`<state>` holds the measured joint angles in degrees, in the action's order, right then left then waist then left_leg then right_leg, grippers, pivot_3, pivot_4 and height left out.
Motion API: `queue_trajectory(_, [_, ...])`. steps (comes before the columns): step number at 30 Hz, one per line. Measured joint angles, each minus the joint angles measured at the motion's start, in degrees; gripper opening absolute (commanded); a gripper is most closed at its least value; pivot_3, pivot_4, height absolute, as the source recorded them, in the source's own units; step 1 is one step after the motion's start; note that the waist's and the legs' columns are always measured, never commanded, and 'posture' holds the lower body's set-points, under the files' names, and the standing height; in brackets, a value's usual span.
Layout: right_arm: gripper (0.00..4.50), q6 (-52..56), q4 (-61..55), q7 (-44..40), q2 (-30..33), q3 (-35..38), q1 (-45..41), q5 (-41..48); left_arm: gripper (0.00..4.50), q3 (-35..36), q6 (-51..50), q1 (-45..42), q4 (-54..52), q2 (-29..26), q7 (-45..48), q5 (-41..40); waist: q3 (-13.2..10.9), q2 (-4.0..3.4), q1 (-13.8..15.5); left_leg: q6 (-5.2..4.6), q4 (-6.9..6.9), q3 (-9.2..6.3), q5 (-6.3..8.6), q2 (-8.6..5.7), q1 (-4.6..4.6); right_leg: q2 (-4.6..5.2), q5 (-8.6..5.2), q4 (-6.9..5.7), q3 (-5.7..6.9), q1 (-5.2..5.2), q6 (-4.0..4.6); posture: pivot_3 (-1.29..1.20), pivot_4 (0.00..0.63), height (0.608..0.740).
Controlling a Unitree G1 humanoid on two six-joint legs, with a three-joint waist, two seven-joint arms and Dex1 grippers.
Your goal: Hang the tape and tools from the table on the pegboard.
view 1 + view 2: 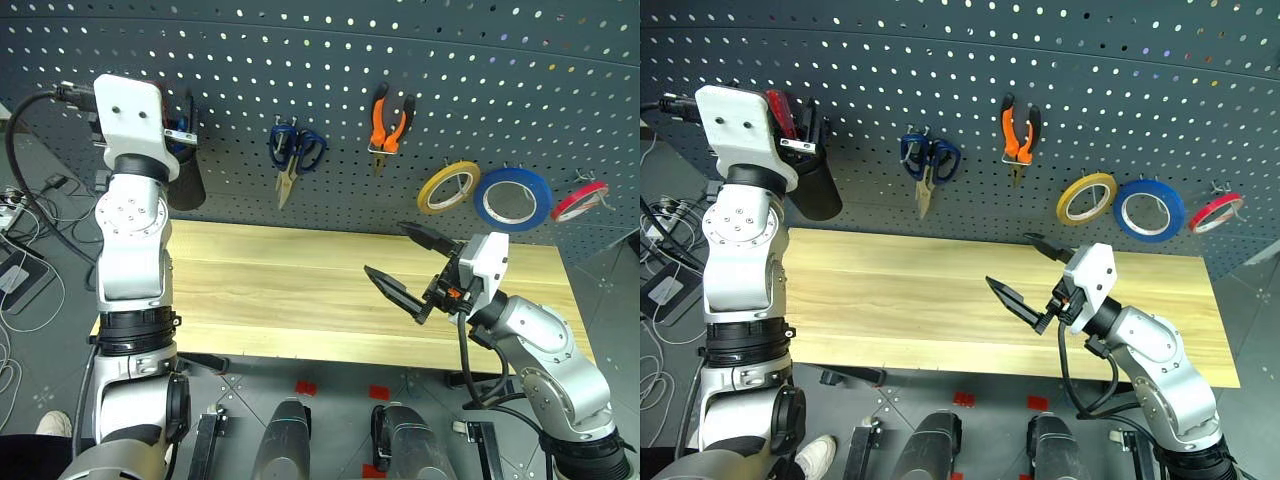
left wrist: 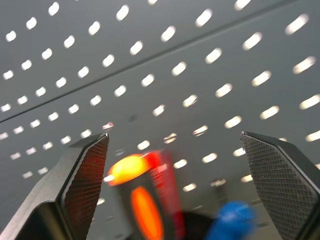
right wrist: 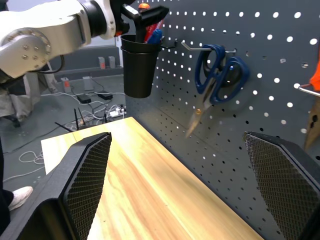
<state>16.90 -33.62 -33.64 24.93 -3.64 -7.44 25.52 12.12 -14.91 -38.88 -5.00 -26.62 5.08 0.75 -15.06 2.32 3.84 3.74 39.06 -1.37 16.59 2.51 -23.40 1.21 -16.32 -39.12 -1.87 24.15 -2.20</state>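
On the dark grey pegboard (image 1: 400,60) hang the blue-handled scissors (image 1: 297,150), the orange-and-black pliers (image 1: 390,125) and the blue tape (image 1: 512,197). A black cup (image 1: 186,180) is fixed to the board at the left. The orange-and-black screwdriver handle (image 2: 131,187) stands in it beside a red handle (image 2: 164,190) and a blue one (image 2: 232,220). My left gripper (image 2: 175,137) is open just above the cup, its fingers either side of the screwdriver's top and apart from it. My right gripper (image 1: 405,258) hangs open over the wooden table (image 1: 270,290), holding nothing.
A yellow roll (image 1: 448,187) hangs left of the blue tape and a red roll (image 1: 580,200) right of it. Cables lie on the floor at the far left (image 1: 20,230).
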Motion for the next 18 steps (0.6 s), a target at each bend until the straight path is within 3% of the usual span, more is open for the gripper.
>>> queue_trajectory(9, [4.5,2.3,-1.4,5.0,0.6,2.5,2.6,-2.3,4.46,-7.8,-5.6,9.6,-18.3,2.8,5.7,-1.9,0.1,-0.1,-0.2,0.0,-0.03,0.05,0.0,0.01,0.05,0.0,0.0,0.0,-0.12,-0.01,0.0,0.11,0.222,0.74])
queue_trajectory(18, [4.5,12.6,-2.9,24.2,-6.9,2.3,9.7,-14.9,4.46,-13.7,-17.9,27.4,-24.1,12.4,4.3,-3.3,1.0,-0.23,-0.5,-0.02,-0.08,0.07,0.02,-0.01,0.1,0.0,0.0,0.02,-0.18,-0.04,0.0,0.08,0.206,0.74])
